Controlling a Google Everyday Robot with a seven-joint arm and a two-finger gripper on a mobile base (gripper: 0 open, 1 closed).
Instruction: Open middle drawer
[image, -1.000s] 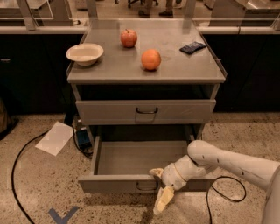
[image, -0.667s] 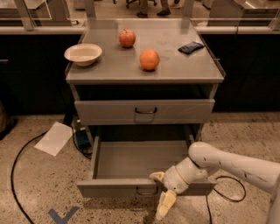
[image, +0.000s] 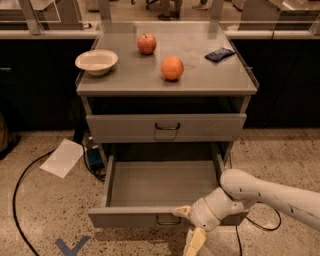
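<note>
- One grey metal cabinet (image: 210, 82), standing on a speckled floor in front of dark counters.
- One middle drawer (image: 125, 218), a wide shallow tray pulled well out of the cabinet, with nothing on its floor. Its low front now sits a touch further out and lower in view than it did a second ago.
- One small dark wire handle (image: 167, 220) at the centre of that front, partly showing just left of the gripper.
- One upper drawer (image: 120, 128), taller in the front and shut, unchanged.
- One gripper (image: 187, 227) at the drawer front, right of centre. It has moved outward slightly since the earlier view.
- Two pale fingers (image: 195, 242), spread apart and not clamped on the handle. One lies along the top edge of the front; the other hangs down below it.
- One white arm (image: 270, 195), reaching in from the lower right.
- One white bowl (image: 96, 61) on the left of the cabinet top.
- One apple (image: 146, 43) at the back, near the middle.
- One orange (image: 172, 68), just in front and to the right of the apple.
- One dark blue packet (image: 219, 54) near the back right corner.
- All four top items sit where they were before.
- One sheet of paper (image: 62, 157) on the floor to the left, with a black cable (image: 17, 200) curving past it.
- One blue tape mark (image: 72, 246) at the bottom left.
</note>
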